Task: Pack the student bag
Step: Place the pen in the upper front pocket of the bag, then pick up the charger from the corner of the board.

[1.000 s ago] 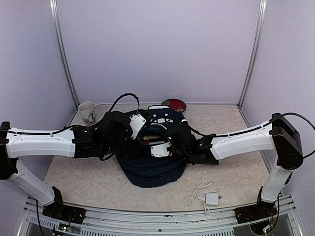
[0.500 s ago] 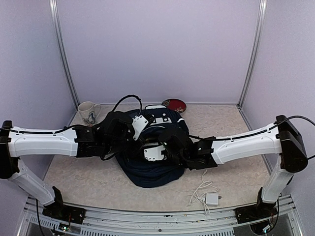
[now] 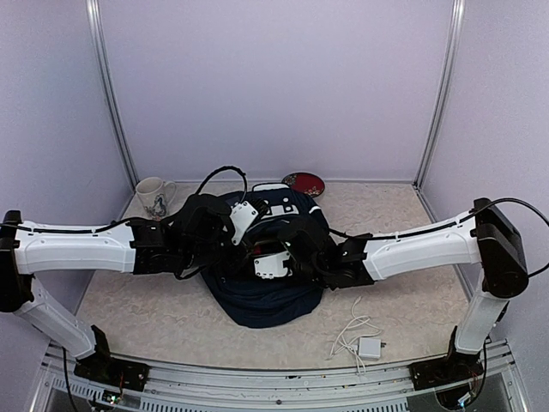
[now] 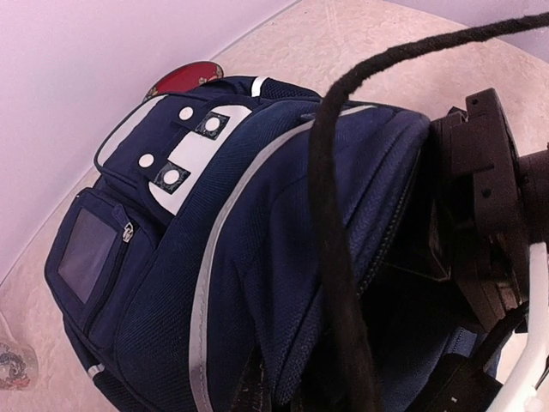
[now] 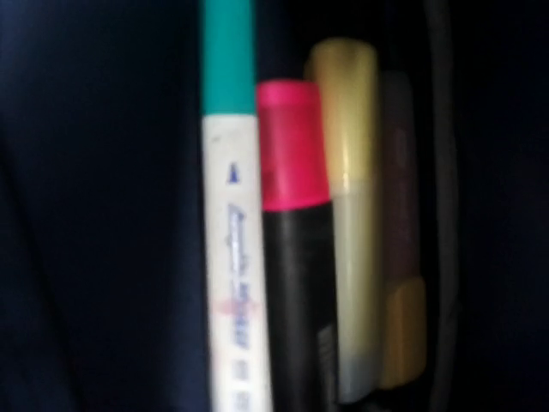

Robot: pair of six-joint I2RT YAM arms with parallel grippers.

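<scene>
Large dark navy fabric backpack [image 3: 266, 300] lies mid-frame on beige surface [image 3: 154, 318]; left tool [image 3: 247, 225] clenched at its mouth (likely to hold it open); right tool [image 3: 273, 257] inside, above coloured markers [image 5: 292, 215], grip unreadable.

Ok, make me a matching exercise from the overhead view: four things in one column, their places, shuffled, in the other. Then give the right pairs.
Things
1. student bag
2. mug
3. red dish
4. white charger

Places
A. back left corner
B. front right, close to the near edge
C. centre of the scene
D. far back, just behind the bag

Pairs: 1-C, 2-A, 3-D, 4-B
</scene>
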